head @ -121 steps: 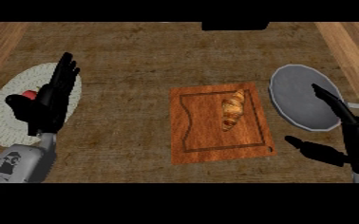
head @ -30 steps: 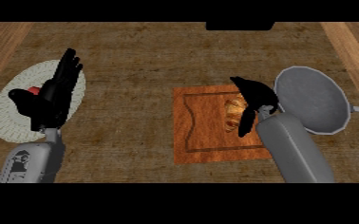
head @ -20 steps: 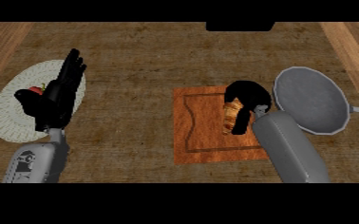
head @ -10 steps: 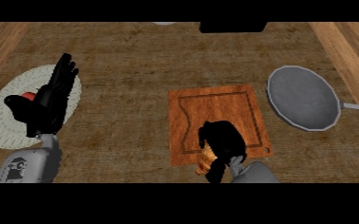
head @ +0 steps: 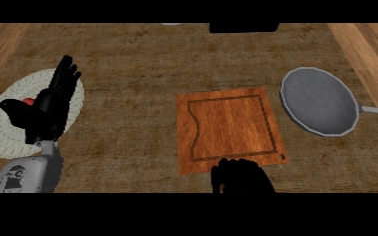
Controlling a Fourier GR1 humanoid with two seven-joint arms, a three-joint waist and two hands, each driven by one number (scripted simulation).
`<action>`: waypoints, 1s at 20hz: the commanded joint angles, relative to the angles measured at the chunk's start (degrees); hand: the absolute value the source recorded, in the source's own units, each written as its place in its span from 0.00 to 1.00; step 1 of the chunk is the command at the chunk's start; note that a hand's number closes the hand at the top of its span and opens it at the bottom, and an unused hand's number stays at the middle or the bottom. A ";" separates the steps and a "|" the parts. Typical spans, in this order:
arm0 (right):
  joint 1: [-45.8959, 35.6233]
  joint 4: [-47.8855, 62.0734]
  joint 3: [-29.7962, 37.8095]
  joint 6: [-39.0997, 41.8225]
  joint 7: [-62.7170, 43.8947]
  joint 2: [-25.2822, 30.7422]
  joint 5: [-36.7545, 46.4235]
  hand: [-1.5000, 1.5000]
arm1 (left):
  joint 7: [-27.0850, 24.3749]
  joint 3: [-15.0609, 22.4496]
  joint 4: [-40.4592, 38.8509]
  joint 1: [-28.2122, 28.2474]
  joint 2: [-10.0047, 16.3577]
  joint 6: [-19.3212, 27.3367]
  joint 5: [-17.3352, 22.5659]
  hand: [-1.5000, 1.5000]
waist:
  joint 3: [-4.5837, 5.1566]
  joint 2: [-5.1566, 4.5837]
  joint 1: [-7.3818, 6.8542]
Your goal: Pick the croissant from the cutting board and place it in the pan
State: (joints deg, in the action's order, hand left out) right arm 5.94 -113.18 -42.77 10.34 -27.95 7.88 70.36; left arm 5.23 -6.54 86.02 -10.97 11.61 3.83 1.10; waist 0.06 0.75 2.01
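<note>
We cannot see the croissant from the head view, so we cannot say which way it points or how its long axis lies. The cutting board [head: 229, 130] shows only bare wood. The right hand [head: 240, 176] is a dark mass at the board's near edge, low in the view. We cannot tell whether that hand is closed on anything, or whether the croissant sits hidden under it.

We count one cutting board, one pan [head: 319, 101], one plate [head: 15, 140] and two hands. The board is reddish-brown wood with a groove running inside its border and a small hole near its near right corner. Its long side runs from near to far, turned slightly. The pan is round and grey, just beside the board's far right corner and apart from it, with its handle [head: 368, 109] reaching the view's right edge.

The left hand [head: 50, 107] rests at the view's left over the white plate, fingers straight and pointing away, thumb spread to the side. A small red thing [head: 28, 101] lies on the plate beside the thumb.

The desk [head: 133, 70] is brown with a rough woven look, and paler wood strips run along its left and right sides. A dark block [head: 244, 27] sits at the far edge.
</note>
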 commanded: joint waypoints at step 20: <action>-7.81 -1.68 49.71 -6.32 12.89 9.24 -33.67 1.00 | -1.58 -0.24 -2.50 -2.39 -0.40 -1.51 0.14 0.50 | -0.13 -0.95 -2.17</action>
State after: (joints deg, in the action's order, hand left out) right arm 1.34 -121.99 -4.29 3.69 -20.64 12.28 42.78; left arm 4.02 -6.03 83.95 -13.36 10.67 3.04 0.63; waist -0.06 -0.26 -0.15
